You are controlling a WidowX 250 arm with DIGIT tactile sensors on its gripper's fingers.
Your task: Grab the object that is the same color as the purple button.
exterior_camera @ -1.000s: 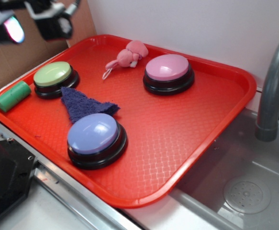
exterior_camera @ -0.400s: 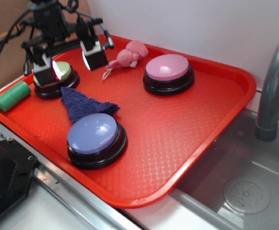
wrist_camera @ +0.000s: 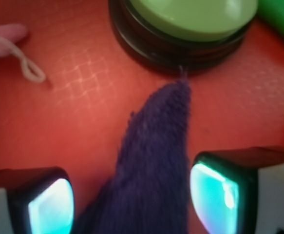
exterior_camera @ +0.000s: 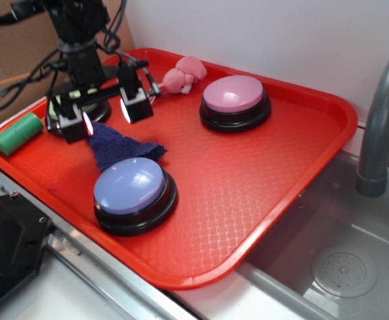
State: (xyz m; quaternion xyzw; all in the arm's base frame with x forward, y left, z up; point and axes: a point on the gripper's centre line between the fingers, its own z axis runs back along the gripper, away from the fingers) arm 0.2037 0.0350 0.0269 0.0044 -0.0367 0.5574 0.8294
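Note:
The object, a dark purple fuzzy cloth scrap (exterior_camera: 124, 149), lies on the red tray (exterior_camera: 247, 193) between the green-topped button and the purple button (exterior_camera: 134, 190). My gripper (exterior_camera: 104, 113) hangs just above the scrap's pointed far end, open. In the wrist view the scrap (wrist_camera: 154, 165) runs up between my two glowing fingers, its tip near the green-topped button (wrist_camera: 190, 24). The gripper (wrist_camera: 134, 202) straddles the cloth with a gap on each side.
A pink-topped button (exterior_camera: 235, 100) stands at the tray's back, with a pink plush toy (exterior_camera: 181, 75) beside it. A green cylinder (exterior_camera: 17, 133) lies at the tray's left edge. A sink (exterior_camera: 341, 267) and grey faucet (exterior_camera: 381, 127) are to the right.
The gripper has come down from the upper left and moved toward the front, from over the green-topped button to just above the cloth scrap. The objects on the tray have not moved.

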